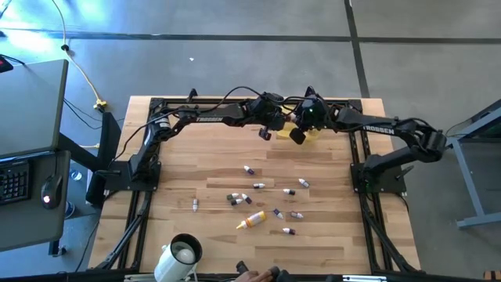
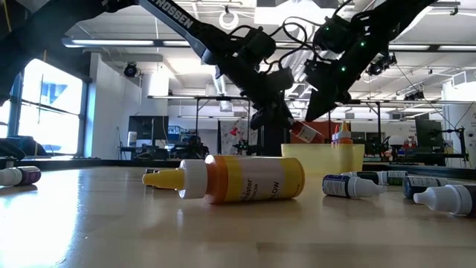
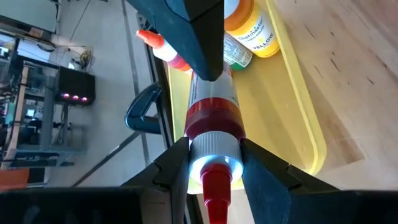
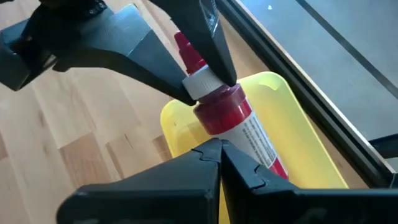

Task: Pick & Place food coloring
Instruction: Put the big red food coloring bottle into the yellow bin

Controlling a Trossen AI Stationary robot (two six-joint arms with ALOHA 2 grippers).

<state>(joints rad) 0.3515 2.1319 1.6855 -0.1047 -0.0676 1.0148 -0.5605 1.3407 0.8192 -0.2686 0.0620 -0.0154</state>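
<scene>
Right now the red bottle (image 3: 211,118) hangs over the yellow tray (image 3: 305,118) at the desk's far edge. Left claw (image 3: 214,163) is clamped at its cap, right claw (image 4: 214,149) closed beside its body. Its long axis runs between them.

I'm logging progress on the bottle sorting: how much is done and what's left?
Done: a yellow bottle and a few others lie in the yellow tray. In hand: a red bottle above the tray, gripped by the left gripper. Left: a large yellow bottle and about a dozen small vials on the table.
</scene>
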